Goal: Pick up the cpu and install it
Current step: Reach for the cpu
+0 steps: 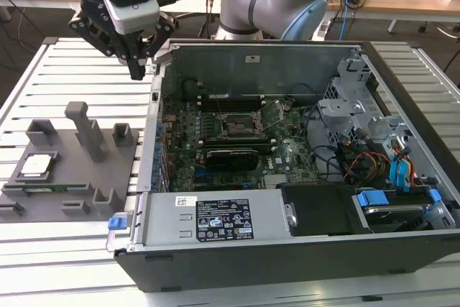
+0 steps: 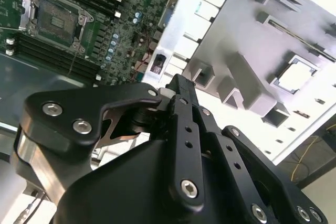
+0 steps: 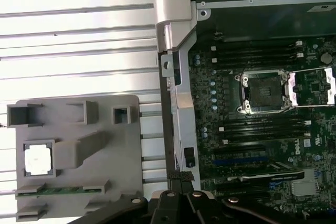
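While the cpu (image 1: pixel 37 165) lies flat in a square recess of the grey fixture tray (image 1: pixel 68 174), at the exterior view's left of the open computer case (image 1: pixel 215 59), the pick-up step is judged not yet begun. The gripper (image 1: pixel 136 70) hangs above the slatted table (image 1: pixel 79 80), just beside the case's outer wall and well apart from the cpu. Its fingers are closed tip to tip and hold nothing.

On the motherboard (image 1: pixel 287 152), the cpu socket (image 1: pixel 237 126) appears empty, and its retention frame (image 3: pixel 310 87) is swung aside.

Assessment: the work stands at the approach to the pick. That move calls for the fingers to part wider than the chip. The gripper must be carried across the tray and squared to the chip's edges. The descent must clear the raised posts (image 1: pixel 86 131) standing near the recess.
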You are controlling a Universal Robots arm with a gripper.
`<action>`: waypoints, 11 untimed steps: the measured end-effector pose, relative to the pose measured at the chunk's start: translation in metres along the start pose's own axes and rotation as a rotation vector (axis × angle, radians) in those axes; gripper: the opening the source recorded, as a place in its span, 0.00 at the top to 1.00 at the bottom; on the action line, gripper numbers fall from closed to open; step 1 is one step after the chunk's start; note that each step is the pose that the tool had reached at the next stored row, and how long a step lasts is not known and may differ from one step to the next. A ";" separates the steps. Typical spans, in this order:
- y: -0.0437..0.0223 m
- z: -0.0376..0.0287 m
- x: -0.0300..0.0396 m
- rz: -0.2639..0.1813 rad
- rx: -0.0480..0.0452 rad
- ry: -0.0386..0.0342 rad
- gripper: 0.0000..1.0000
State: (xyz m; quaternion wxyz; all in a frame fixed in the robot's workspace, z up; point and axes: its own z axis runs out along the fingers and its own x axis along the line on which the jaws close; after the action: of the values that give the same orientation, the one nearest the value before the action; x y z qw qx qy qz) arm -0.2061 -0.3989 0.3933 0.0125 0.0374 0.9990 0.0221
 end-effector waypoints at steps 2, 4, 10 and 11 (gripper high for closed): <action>-0.0002 0.0000 0.0024 0.000 0.0000 0.0000 0.89; -0.0004 -0.0002 0.0062 0.000 0.0000 0.0000 0.89; -0.0015 -0.0005 0.0202 0.000 -0.0001 0.0000 0.89; -0.0017 -0.0006 0.0221 0.000 -0.0002 -0.0001 0.89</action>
State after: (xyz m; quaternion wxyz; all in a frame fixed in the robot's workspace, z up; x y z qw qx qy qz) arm -0.2282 -0.3989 0.3933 0.0125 0.0374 0.9990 0.0222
